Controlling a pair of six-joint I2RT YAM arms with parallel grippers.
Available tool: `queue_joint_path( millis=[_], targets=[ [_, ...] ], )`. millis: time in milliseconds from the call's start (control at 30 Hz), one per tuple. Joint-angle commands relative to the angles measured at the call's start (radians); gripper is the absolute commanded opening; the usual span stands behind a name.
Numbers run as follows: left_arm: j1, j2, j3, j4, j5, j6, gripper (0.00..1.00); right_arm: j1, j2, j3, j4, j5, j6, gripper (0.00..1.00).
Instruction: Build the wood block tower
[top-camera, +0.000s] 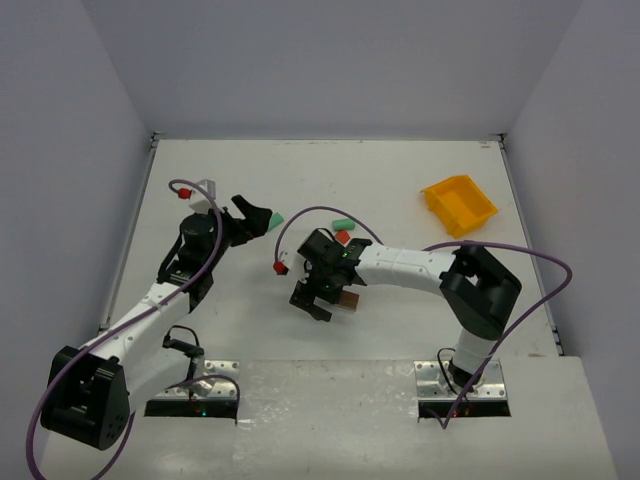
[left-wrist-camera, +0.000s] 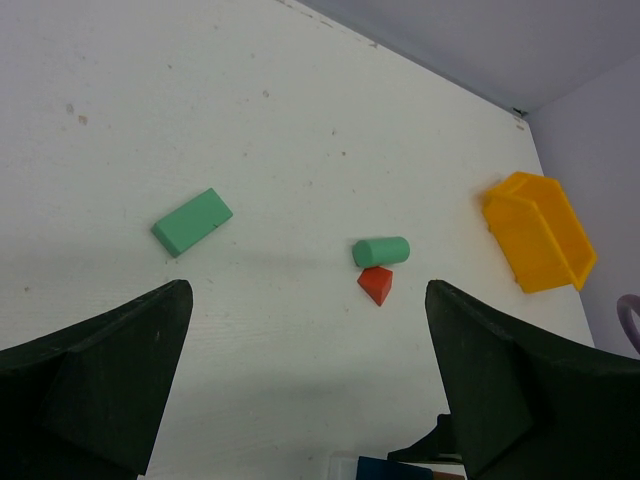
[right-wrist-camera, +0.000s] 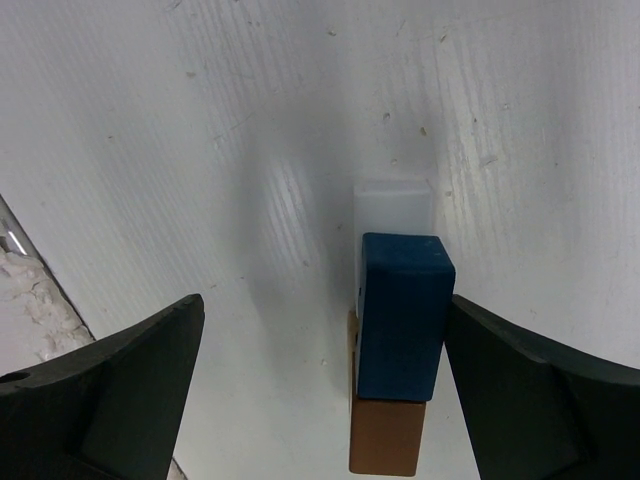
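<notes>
In the right wrist view a blue block (right-wrist-camera: 405, 315) lies on top of a brown block (right-wrist-camera: 385, 440), with a white block (right-wrist-camera: 393, 207) just beyond them. My right gripper (right-wrist-camera: 325, 305) is open around this stack, and the blue block sits close to the right finger. In the top view the right gripper (top-camera: 328, 298) hovers over the brown block (top-camera: 348, 300). My left gripper (left-wrist-camera: 308, 290) is open and empty above the table. Ahead of it lie a mint green rectangular block (left-wrist-camera: 192, 222), a mint green cylinder (left-wrist-camera: 381, 251) and a red wedge (left-wrist-camera: 376, 285).
A yellow plastic bin (top-camera: 458, 205) stands at the back right and also shows in the left wrist view (left-wrist-camera: 540, 232). The left gripper (top-camera: 258, 218) is near the green rectangular block (top-camera: 276, 218). Purple cables loop over both arms.
</notes>
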Motion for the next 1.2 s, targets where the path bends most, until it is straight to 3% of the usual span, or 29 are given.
queue_joint_path(
  millis=[0, 567, 933, 1067, 1167],
  targets=[
    [0.0, 0.005, 0.038, 0.033, -0.002, -0.004, 1.0, 0.006, -0.047, 0.0, 0.008, -0.031, 0.002, 0.99],
    [-0.001, 0.019, 0.043, 0.035, 0.021, -0.002, 1.0, 0.006, -0.066, 0.004, 0.048, 0.082, 0.035, 0.99],
    [0.0, 0.097, 0.092, -0.036, 0.033, -0.036, 1.0, -0.009, -0.305, -0.078, 0.144, 0.199, 0.12, 0.99],
    [-0.004, 0.106, 0.076, -0.087, 0.034, -0.069, 1.0, -0.178, -0.472, -0.246, 0.183, 0.239, 0.363, 0.99],
    [-0.014, 0.093, 0.048, -0.14, 0.038, -0.095, 1.0, -0.387, -0.589, -0.371, 0.242, 0.29, 0.493, 0.99]
  ],
)
